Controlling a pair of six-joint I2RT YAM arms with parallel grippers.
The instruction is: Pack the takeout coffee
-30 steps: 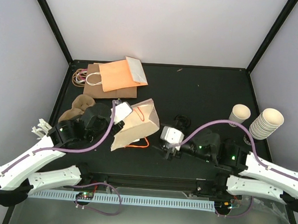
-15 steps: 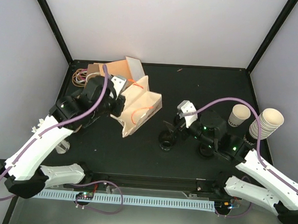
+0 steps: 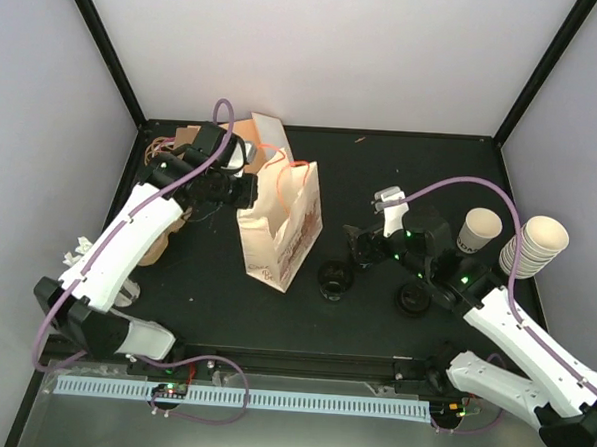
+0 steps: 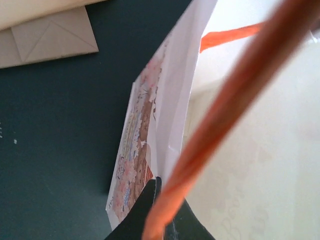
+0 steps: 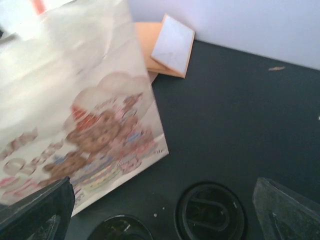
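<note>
While your left tool (image 3: 245, 186) is pinched shut on the rim of the upright paper bag (image 3: 283, 233), your right tool (image 3: 357, 245) gapes wide, empty, near the black lids (image 3: 333, 277); the takeout coffee cup (image 3: 478, 231) stands on the desk (image 3: 401, 169) beside the cup stack (image 3: 534, 246).

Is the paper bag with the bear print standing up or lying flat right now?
Upright: the paper bag stands on its base, mouth up, with the left gripper shut on its paper rim.
</note>
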